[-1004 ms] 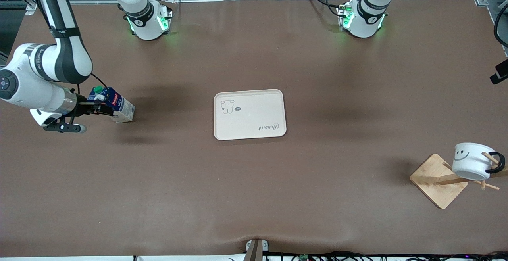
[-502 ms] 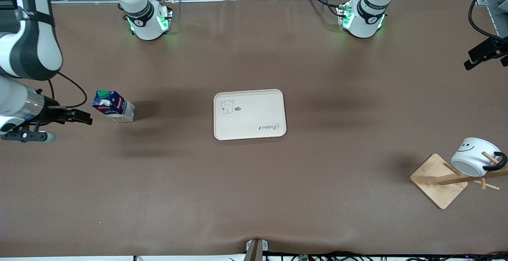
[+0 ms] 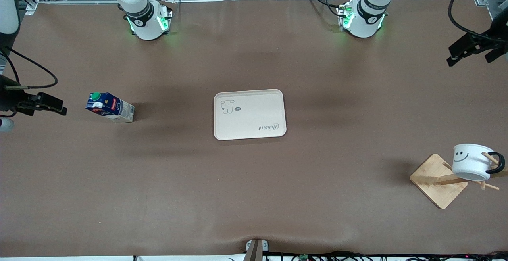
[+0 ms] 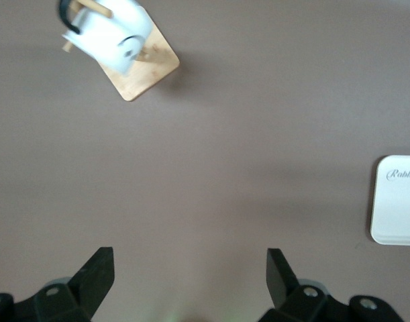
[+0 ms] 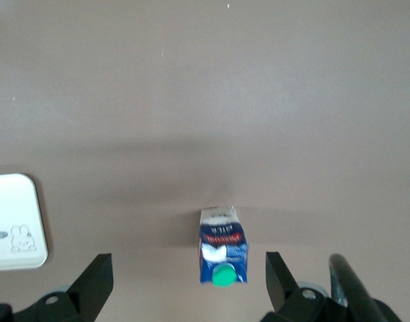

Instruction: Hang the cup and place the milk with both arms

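The white cup (image 3: pixel 471 161) with a smiley face hangs by its black handle on a peg of a wooden rack (image 3: pixel 436 181), at the left arm's end of the table. It also shows in the left wrist view (image 4: pixel 114 33). The dark blue milk (image 3: pixel 110 109) with a green cap stands on the table toward the right arm's end, leaning cap-first toward that end. It also shows in the right wrist view (image 5: pixel 223 253). My right gripper (image 3: pixel 60 108) is open and empty, up beside the milk. My left gripper (image 3: pixel 468 56) is open and empty, up over the table edge.
A cream tray (image 3: pixel 249 114) with a rabbit drawing lies bare at the table's middle. It shows in the left wrist view (image 4: pixel 399 201) and the right wrist view (image 5: pixel 13 221). The arms' bases (image 3: pixel 147 19) stand along the table's edge farthest from the front camera.
My right gripper let go of the milk and drew back toward the table's end. The milk's top shifted the same way. My left gripper moved away from the rack. The cup rocked on its peg.
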Robot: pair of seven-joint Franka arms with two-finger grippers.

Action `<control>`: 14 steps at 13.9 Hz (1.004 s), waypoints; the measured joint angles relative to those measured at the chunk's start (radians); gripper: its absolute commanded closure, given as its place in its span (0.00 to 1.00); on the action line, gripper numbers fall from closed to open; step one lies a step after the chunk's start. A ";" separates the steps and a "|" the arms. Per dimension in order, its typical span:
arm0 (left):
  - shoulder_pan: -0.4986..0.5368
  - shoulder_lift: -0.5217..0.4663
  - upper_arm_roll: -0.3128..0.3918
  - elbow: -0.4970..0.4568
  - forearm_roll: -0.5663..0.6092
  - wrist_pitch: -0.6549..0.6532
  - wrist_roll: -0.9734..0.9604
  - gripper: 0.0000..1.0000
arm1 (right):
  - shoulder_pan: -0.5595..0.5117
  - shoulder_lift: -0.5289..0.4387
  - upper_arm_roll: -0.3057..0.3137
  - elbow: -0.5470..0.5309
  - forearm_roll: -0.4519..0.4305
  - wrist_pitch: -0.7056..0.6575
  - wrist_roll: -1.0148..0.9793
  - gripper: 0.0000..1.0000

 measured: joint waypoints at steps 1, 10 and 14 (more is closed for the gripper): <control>-0.001 0.000 -0.019 -0.001 0.001 -0.005 -0.013 0.00 | 0.002 -0.022 0.000 -0.002 0.000 -0.023 0.000 0.00; 0.002 -0.008 -0.031 -0.001 0.003 -0.035 -0.016 0.00 | 0.001 -0.227 -0.004 -0.164 0.000 -0.043 0.000 0.00; 0.000 -0.008 -0.034 -0.001 0.003 -0.036 -0.016 0.00 | 0.002 -0.235 -0.002 -0.173 0.000 -0.041 0.000 0.00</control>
